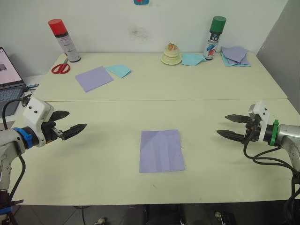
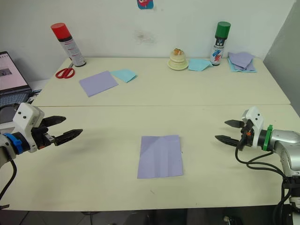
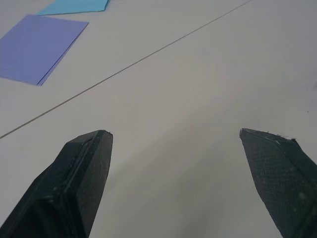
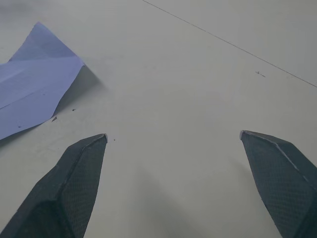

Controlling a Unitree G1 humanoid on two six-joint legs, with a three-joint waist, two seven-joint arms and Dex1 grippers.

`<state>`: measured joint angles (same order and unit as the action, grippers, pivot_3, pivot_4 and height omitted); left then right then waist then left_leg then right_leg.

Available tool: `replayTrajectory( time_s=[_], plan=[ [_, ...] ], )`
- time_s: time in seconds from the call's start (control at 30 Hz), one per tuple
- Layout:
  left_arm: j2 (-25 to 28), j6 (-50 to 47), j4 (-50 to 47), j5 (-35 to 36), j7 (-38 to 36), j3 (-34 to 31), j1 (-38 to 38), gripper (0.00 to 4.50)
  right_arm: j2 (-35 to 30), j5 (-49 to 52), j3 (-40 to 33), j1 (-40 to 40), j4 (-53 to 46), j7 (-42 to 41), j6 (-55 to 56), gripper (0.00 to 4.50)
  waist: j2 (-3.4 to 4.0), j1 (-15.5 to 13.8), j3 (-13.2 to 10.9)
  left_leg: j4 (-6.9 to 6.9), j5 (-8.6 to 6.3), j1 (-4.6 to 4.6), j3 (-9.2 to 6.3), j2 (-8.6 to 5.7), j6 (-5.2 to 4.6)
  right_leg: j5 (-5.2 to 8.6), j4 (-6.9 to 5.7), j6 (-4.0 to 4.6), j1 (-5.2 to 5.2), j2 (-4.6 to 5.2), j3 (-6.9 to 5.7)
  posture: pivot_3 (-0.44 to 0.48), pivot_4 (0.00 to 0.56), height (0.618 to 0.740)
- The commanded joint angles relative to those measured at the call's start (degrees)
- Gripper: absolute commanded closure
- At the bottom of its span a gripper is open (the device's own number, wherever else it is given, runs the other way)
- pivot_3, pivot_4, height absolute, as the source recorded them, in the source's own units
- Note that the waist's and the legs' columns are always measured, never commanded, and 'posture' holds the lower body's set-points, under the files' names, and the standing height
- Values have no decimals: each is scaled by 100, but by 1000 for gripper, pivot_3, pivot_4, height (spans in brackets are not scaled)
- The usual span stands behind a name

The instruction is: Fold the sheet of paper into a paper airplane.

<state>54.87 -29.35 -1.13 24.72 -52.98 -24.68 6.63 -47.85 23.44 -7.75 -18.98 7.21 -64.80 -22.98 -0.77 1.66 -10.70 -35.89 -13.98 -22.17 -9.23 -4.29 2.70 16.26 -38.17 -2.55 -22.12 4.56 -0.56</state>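
1. The left gripper (image 1: pixel 73 121) hovers over the table's left side at about 9 o'clock from the sheet of paper (image 1: pixel 161 151), its fingers spread apart and holding nothing.
2. The right gripper (image 1: pixel 230 126) hovers at about 3 o'clock from the sheet, fingers likewise apart and empty.
3. The creased lavender sheet lies flat on the cream table (image 1: pixel 108 164), midway between the grippers and touched by neither.
4. At 11 o'clock — a smooth lavender square (image 1: pixel 94 78) just beside a light-blue sheet (image 1: pixel 118 70), then red scissors (image 1: pixel 61 68) and a red-capped spray can (image 1: pixel 64 40); its label print is too small to read.
5. At 1 o'clock — a green-capped spray can (image 1: pixel 215 38), label unreadable, near a stack of papers (image 1: pixel 235 56).
6. A seam crosses the table; a white wall stands behind.
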Motion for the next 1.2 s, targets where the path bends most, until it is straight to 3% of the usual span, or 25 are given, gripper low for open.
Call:
replayTrajectory(
  time_s=[0.03, 0.53, 0.67, 0.77, 0.97, 1.1, 1.2],
  plan=[
    [122, -51, -104, 60, -64, -147, -58, 0, -87, 117, -145, 69, -248, -32, -86, 1, 0, 0, 0, 0, 0, 0, 0, 0, 0, 0, 0, 0, 0, 0, 0, 0, 150, 740],
    [69, -788, -620, 607, 19, -416, -177, 0, -129, 56, -49, 54, -265, -125, -102, 1, 0, -1, 0, -5, 0, -1, 2, 0, 0, 0, -8, 0, -3, 0, 2, 0, 150, 740],
    [-161, -932, -1070, 728, 236, -196, -41, 0, -70, 51, 60, -3, -320, -155, -130, 1, 0, -3, 0, -6, 0, -1, 1, 0, 0, 0, -9, 0, -3, 0, 2, 0, 150, 740],
    [-464, -1118, -1645, 931, 488, 192, 252, 616, 59, -30, 218, -136, -277, -121, -11, 0, -2, -3, 1, -10, 0, -1, 1, 0, 0, -1, -10, 0, -1, 0, 2, 0, 150, 740],
    [-1244, -1440, -2461, 753, 1326, 1448, 906, 2411, 388, -457, 551, -464, 69, 94, 476, 0, -7, -5, 2, -22, 2, 5, 9, -6, 4, -2, -46, -4, -4, 0, 10, 0, 150, 740],
    [-2047, -1126, -2643, -53, 1895, 2937, 763, 3669, 735, -669, 822, -640, 217, 254, 654, 0, -8, 12, 4, -21, 10, 15, 21, -3, 17, -2, -52, -4, -2, -20, 20, 0, 150, 740],
    [-2263, -840, -2424, -330, 1876, 3333, 732, 4456, 924, -920, 939, -726, 348, 464, 909, 0, -10, 20, 2, -21, 13, 14, 42, 1, 23, -2, -60, -3, -11, -30, 32, 0, 150, 740]
  ],
)
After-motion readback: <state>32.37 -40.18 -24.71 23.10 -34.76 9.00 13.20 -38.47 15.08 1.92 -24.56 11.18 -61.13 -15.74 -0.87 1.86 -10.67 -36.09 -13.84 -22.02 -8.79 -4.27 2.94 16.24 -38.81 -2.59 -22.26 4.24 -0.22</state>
